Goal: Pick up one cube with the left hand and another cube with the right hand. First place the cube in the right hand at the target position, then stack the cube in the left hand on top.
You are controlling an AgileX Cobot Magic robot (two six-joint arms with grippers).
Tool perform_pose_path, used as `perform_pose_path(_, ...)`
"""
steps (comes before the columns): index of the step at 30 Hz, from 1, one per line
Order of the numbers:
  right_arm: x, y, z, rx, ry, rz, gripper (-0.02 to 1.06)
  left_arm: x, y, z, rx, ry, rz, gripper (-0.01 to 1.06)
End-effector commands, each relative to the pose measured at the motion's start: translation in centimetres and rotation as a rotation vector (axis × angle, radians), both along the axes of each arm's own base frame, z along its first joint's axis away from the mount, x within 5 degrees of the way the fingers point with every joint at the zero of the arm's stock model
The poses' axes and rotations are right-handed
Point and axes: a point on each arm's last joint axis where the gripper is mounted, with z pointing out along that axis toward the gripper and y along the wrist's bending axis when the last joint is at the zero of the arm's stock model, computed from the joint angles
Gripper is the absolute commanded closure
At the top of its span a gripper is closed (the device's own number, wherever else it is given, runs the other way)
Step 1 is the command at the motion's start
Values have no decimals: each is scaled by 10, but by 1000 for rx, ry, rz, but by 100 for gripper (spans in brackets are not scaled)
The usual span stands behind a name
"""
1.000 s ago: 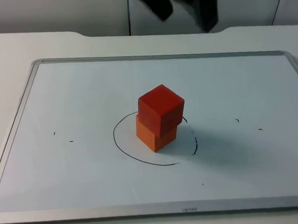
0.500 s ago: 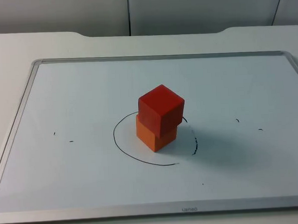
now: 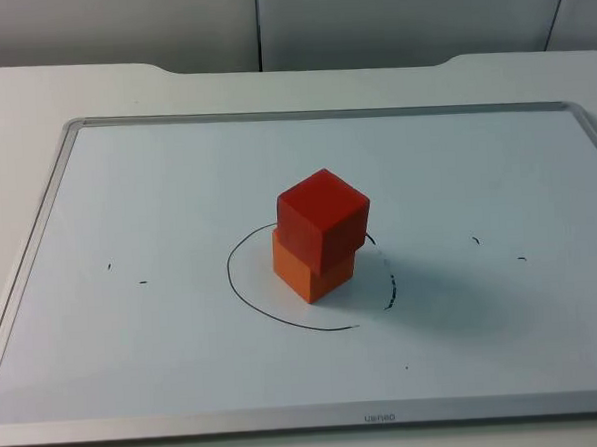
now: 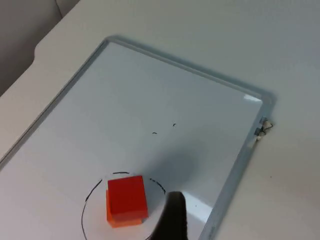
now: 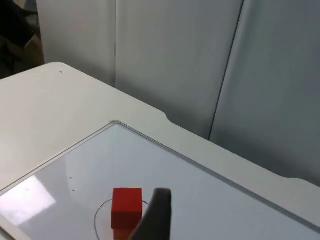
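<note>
We take the drawn circle [image 3: 310, 283] on the whiteboard [image 3: 128, 212] as our landmark. At the near side of the circle the board's bare surface runs to its metal frame, with only a small ink dot there. Inside the circle, toward its far part, sits the orange cube [image 3: 314, 273], and the red cube [image 3: 322, 219] rests squarely on top of it, slightly turned so its corners do not line up with those below. Nothing touches either cube.

We judge the task essentially finished: 1 cube lies at the target and the 2nd is stacked on it, so both placements read as done. What is left, as far as we can judge, is only for the arms to park.

To either side of the circle, short pen ticks mark the board. Beyond the circle lie the board's far frame, the white worktop [image 3: 52, 96] and the grey partition wall.

From the wrist views, the left gripper [image 4: 172, 220] and the right gripper [image 5: 155, 215] both hang high above and well apart from the circle, each looking down on the stack; we cannot tell whether their fingers are open or closed.
</note>
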Motion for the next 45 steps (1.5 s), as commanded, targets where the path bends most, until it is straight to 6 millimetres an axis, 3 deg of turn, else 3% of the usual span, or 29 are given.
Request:
perform_pose_path(1, -8, -3, -10, 49, -10, 27, 23, -12, 15, -10, -37, -10, 33, 31)
perform_pose_path(12, -23, -10, -38, 72, 55, 50, 23, -53, 70, -53, -68, 9, 102, 31)
perform_pose_path(21, -32, -15, -69, 57, 99, 60, 23, -92, 127, -97, -99, -3, 190, 31)
perform_pose_path(26, -36, -19, -80, 50, 106, 59, 23, -104, 146, -112, -93, -13, 214, 31)
perform_pose_path(29, -41, -23, -96, 38, 123, 58, 23, -116, 161, -132, -109, 3, 239, 31)
perform_pose_path(41, -51, -30, -100, 72, 114, 54, 23, -138, 191, -138, -222, -19, 286, 31)
perform_pose_path(45, -55, -34, -106, -12, 184, 46, 23, -140, 193, -144, -214, -7, 292, 31)
